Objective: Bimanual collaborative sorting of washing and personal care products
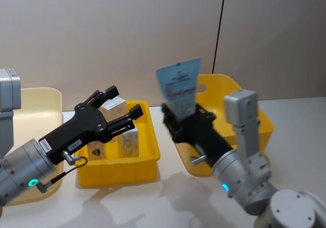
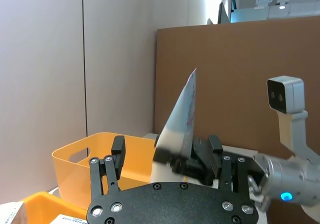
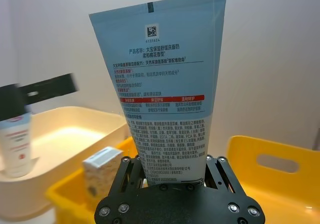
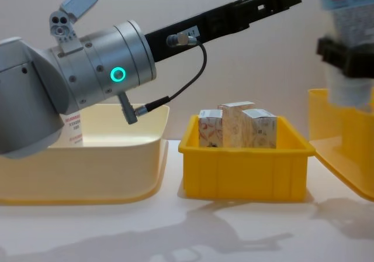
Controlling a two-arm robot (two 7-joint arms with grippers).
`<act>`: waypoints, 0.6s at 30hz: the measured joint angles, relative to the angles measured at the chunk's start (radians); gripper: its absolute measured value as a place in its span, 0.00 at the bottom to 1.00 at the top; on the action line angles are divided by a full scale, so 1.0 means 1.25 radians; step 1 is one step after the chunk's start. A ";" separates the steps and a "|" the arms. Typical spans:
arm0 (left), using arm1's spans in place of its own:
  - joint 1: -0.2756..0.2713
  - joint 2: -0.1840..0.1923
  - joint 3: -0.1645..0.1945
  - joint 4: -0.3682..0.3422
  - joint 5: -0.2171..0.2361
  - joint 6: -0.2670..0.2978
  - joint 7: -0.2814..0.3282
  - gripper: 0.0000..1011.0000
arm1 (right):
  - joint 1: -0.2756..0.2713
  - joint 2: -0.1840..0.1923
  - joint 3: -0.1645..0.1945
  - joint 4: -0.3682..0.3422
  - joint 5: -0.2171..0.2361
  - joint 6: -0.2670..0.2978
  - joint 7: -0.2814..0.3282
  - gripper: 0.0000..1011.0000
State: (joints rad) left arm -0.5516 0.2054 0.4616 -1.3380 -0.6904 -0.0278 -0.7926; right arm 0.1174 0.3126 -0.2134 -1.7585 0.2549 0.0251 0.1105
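The light-blue tube (image 1: 179, 85) stood upright, crimped end uppermost, pinched at its lower body between the fingers of the right gripper (image 1: 184, 113). The yellow bin (image 1: 219, 85) lay just behind and below those fingers. The left gripper (image 1: 122, 102) hung with fingers spread, and the beige cartons (image 1: 130, 140) stood in the yellow tray (image 1: 152, 141) just beneath its fingertips.
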 joint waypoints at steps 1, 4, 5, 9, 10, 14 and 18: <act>0.000 0.000 0.000 0.000 0.000 0.000 0.000 0.99 | 0.000 0.001 0.005 0.000 -0.002 -0.003 -0.003 0.46; 0.000 0.000 0.000 0.000 0.000 0.000 0.000 0.99 | 0.000 0.002 0.018 0.000 -0.007 -0.013 -0.014 0.46; 0.000 0.000 0.000 0.000 0.000 0.000 0.000 0.99 | 0.002 0.003 0.029 0.003 -0.011 -0.020 -0.019 0.46; 0.000 0.000 0.000 0.000 0.000 0.000 0.000 0.99 | 0.016 0.005 0.049 0.017 -0.020 -0.040 -0.034 0.46; 0.000 0.000 0.000 0.000 0.000 0.000 0.000 0.99 | 0.022 0.006 0.056 0.024 -0.024 -0.046 -0.037 0.46; 0.000 0.000 0.000 0.000 0.000 0.000 0.000 0.99 | 0.037 0.005 0.070 0.041 -0.031 -0.058 -0.046 0.46; 0.000 0.000 0.000 0.000 0.000 0.000 0.000 0.99 | 0.048 0.003 0.080 0.056 -0.038 -0.062 -0.055 0.46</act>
State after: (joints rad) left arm -0.5516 0.2054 0.4615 -1.3380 -0.6904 -0.0277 -0.7926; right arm 0.1778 0.3163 -0.1131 -1.6886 0.2073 -0.0527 0.0423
